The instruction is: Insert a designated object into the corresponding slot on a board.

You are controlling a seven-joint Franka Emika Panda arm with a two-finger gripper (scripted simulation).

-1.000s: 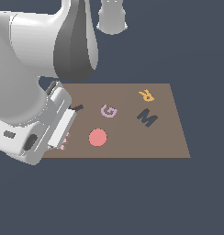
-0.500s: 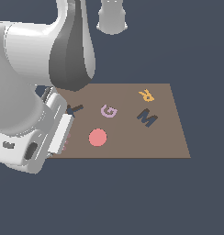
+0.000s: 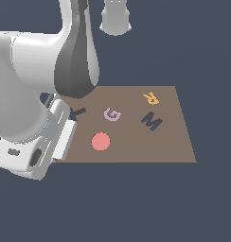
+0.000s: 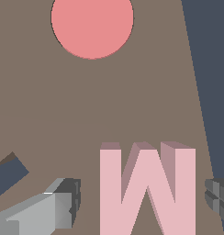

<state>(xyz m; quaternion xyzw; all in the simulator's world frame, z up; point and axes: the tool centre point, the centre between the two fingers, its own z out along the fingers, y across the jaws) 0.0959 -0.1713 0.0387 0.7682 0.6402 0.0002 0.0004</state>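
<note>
Pale-pink blocky M [image 4: 147, 188] sits flat on brown board [image 4: 63, 105] btwn open claw [image 4: 143, 206] fingers, untouched.

My arm [image 3: 46, 94] fills the exterior view's left and covers that end of the board [image 3: 174, 146]. My pincer itself is hidden behind my wrist housing, but my wrist view shows its jaws open. On the bare board lie a red disc [image 3: 101, 141], a lilac G [image 3: 112, 114] beyond it, a yellow R [image 3: 151, 98] near the far edge, and the dark M slot [image 3: 151, 121] just in front of the R. A dark T shape [image 3: 78, 112] peeks out beside my arm.
</note>
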